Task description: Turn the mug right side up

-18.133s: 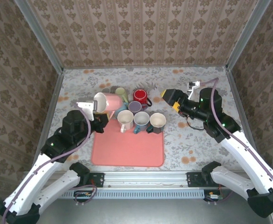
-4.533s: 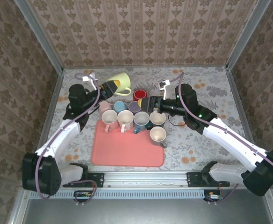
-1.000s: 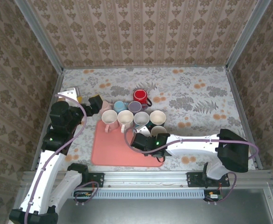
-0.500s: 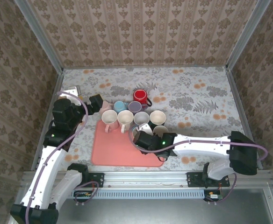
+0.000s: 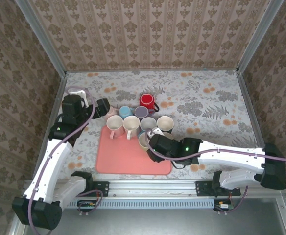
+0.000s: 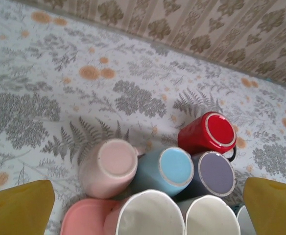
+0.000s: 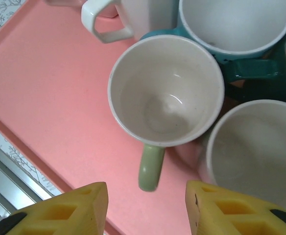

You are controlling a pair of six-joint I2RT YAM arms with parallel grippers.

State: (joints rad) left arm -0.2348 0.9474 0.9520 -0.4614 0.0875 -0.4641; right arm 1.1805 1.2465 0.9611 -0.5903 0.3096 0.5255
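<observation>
Several mugs stand upside down behind the pink mat point(image 5: 128, 159): a pale pink one point(image 6: 114, 164), a light blue one point(image 6: 171, 166), a purple one point(image 6: 214, 174) and a red one point(image 6: 215, 131). My left gripper point(image 6: 148, 210) hovers open just left of the pale pink mug point(image 5: 112, 110), touching nothing. My right gripper point(image 7: 147, 210) is open over the mat's near part. An upright mug with a green handle point(image 7: 165, 93) stands just ahead of its fingers, the handle pointing at the gap between them. In the top view that mug point(image 5: 144, 141) sits left of the right gripper point(image 5: 155, 142).
A row of upright mugs lines the mat's back edge: pink point(image 5: 115, 123), white point(image 5: 131, 123), teal point(image 5: 148, 124) and a cream one point(image 5: 164, 122). Another upright mug point(image 7: 253, 147) stands right beside the green-handled one. Patterned walls close in the table on both sides.
My right arm has slid to the right along the mat, and the green-handled mug now stands free to the left of its gripper. My left gripper has moved slightly toward the back.
</observation>
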